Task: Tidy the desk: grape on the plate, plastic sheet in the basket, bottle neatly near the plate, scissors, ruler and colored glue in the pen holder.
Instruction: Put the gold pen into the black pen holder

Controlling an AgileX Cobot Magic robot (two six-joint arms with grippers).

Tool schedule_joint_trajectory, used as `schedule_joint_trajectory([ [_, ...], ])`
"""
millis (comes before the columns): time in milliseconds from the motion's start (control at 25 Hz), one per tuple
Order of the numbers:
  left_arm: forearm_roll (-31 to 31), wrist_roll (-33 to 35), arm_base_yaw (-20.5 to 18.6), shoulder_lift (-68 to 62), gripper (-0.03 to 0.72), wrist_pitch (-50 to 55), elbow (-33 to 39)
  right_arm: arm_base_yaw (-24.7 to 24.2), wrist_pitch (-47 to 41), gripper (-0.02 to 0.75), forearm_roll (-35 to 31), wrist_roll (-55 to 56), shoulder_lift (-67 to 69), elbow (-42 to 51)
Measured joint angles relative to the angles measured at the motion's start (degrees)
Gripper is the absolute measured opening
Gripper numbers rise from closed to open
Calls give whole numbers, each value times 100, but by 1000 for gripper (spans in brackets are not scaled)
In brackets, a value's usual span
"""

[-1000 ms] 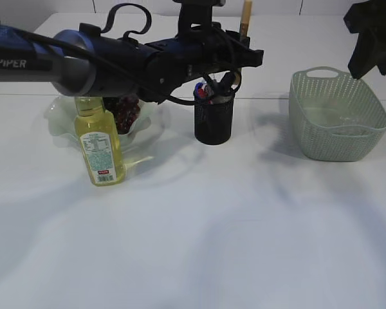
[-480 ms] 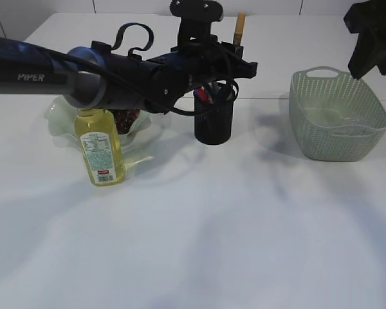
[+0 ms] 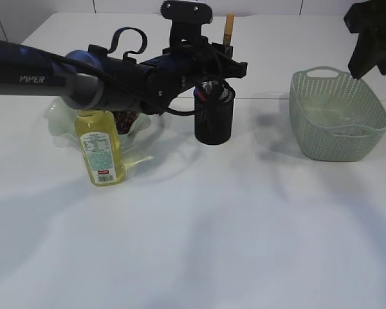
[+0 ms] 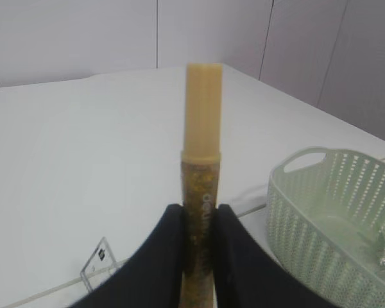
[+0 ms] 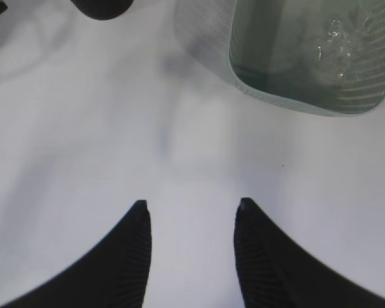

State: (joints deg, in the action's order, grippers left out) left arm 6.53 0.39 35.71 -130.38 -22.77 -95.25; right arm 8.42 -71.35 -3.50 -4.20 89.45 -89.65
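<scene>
Above the pen holder (image 3: 214, 116), left arm stretched level, fingers (image 4: 170, 256) clamping upright colored glue (image 4: 201, 192), right fingers (image 5: 136, 247) spread, holding nothing.

left claw (image 4: 194, 221) clamped; right claw (image 5: 191, 206) raised, agape.

Right wrist view: our gripper over bare table

Our right gripper (image 5: 191, 212) sits at the bottom of the frame, its two dark fingers (image 5: 129, 253) spread apart with only white table (image 5: 83, 122) between them; the pale green basket (image 5: 208, 35) fills the upper right, crumpled clear plastic sheet (image 5: 339, 35) inside.
</scene>
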Motion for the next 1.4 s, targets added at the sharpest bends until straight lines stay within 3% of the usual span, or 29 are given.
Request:
schedule_joint_trajectory([
  [680,121,138,-36,-257,103,-348,0,0,0,349,0,-12,0,0],
  [1080,131,138,-147,-257,214,-357,0,0,0,349,0,-12,0,0],
  [1400,131,138,-147,-257,237,-357,0,0,0,349,0,-12,0,0],
])
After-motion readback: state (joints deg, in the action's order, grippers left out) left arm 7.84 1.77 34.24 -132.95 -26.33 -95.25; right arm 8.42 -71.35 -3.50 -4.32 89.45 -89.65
